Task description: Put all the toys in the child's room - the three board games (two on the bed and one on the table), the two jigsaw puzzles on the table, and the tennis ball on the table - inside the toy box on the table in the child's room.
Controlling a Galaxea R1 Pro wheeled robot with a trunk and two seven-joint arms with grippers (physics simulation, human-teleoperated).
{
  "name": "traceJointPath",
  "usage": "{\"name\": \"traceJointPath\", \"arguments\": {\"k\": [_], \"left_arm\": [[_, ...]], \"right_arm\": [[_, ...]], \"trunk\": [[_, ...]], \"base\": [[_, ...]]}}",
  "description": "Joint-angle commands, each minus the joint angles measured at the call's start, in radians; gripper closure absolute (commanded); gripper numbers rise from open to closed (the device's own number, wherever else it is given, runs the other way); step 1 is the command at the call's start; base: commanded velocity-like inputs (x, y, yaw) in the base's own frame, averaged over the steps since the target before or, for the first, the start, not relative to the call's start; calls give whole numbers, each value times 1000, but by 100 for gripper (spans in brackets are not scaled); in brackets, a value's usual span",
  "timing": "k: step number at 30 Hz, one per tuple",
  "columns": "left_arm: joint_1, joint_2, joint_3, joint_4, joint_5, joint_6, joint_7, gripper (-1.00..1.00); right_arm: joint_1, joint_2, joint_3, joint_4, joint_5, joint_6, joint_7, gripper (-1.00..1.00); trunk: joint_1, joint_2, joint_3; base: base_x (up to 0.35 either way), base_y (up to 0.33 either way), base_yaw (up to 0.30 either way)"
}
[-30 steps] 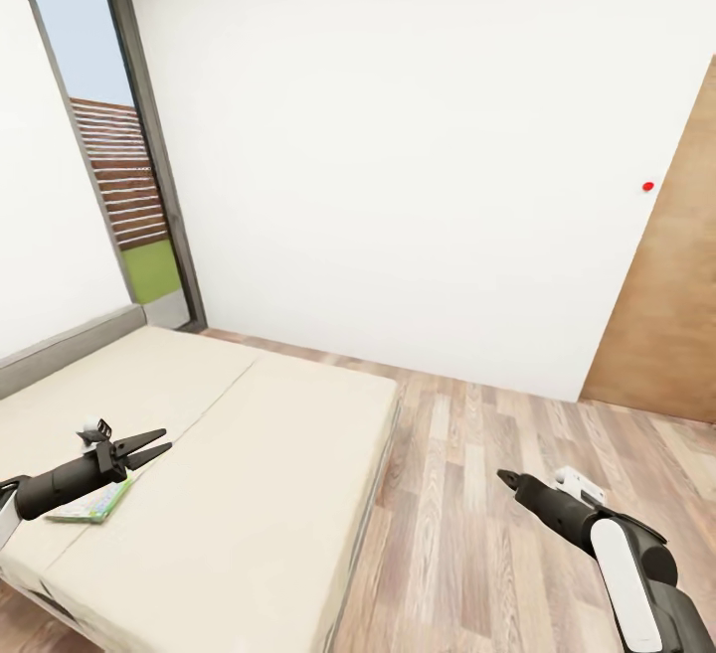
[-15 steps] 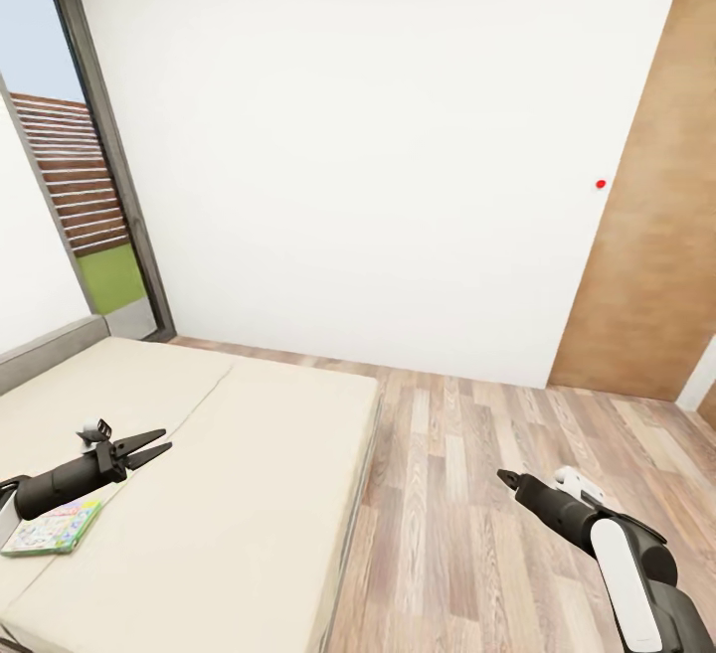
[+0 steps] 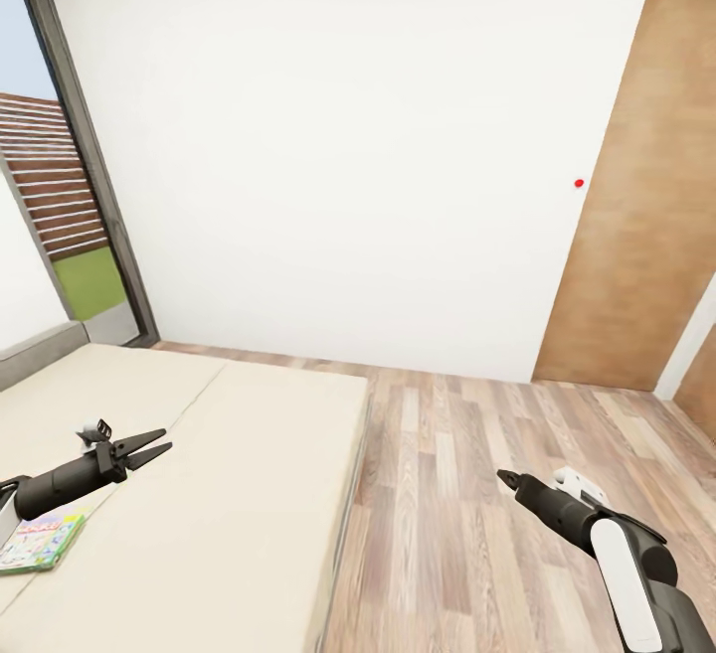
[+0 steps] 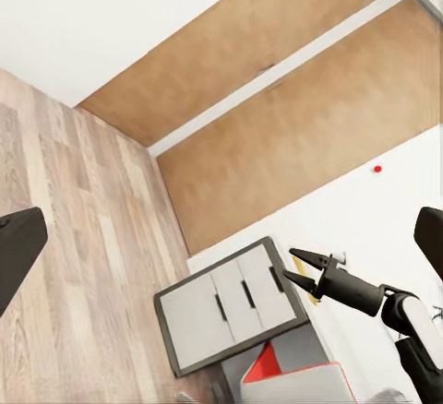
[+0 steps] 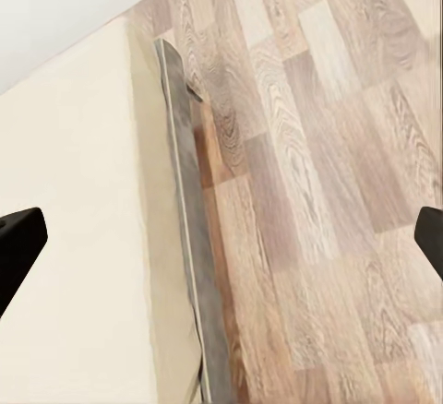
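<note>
One board game (image 3: 40, 541), a thin flat box with a colourful print and a green edge, lies on the bed (image 3: 229, 474) at the head view's lower left corner. My left gripper (image 3: 167, 439) hangs open above the beige mattress, a little right of the game and apart from it. Over the wooden floor my right gripper (image 3: 502, 477) is open and empty; in the left wrist view its fingers (image 4: 305, 258) stand apart. White drawers in a dark frame (image 4: 231, 303), part of the table, appear in the left wrist view. The toy box, jigsaw puzzles and tennis ball are out of view.
A white wall with a small red dot (image 3: 578, 182) faces me. A wooden door (image 3: 636, 196) stands to the right and a tall dark-framed window (image 3: 60, 186) to the left. The bed's grey edge (image 5: 189, 238) borders the plank floor (image 3: 477, 494).
The whole picture has shifted left, so the camera has turned right. More of the door shows and the board game sits nearer the lower left corner. Both arms hold the same pose.
</note>
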Motion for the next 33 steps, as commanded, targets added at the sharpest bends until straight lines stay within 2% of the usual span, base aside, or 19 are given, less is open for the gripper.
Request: {"name": "traceJointPath", "arguments": {"k": [1, 6, 13, 24, 33], "left_arm": [[-1, 0, 0, 0, 0, 11, -4, -100], [-1, 0, 0, 0, 0, 10, -2, -100], [-1, 0, 0, 0, 0, 11, -2, -100], [-1, 0, 0, 0, 0, 11, -2, -100], [-1, 0, 0, 0, 0, 11, -2, -100]], "right_arm": [[-1, 0, 0, -1, -11, 4, -10, -100], [-1, 0, 1, -1, -11, 4, -10, -100], [-1, 1, 1, -1, -10, 3, -10, -100], [-1, 2, 1, -1, -10, 3, -10, -100], [-1, 2, 3, -1, -10, 3, -10, -100]], "trunk": [[1, -2, -2], [1, -2, -2], [1, -2, -2], [1, -2, -2], [1, -2, -2]], "base": [[0, 234, -128], [0, 210, -53], [0, 47, -24], [0, 204, -155], [0, 51, -61]]}}
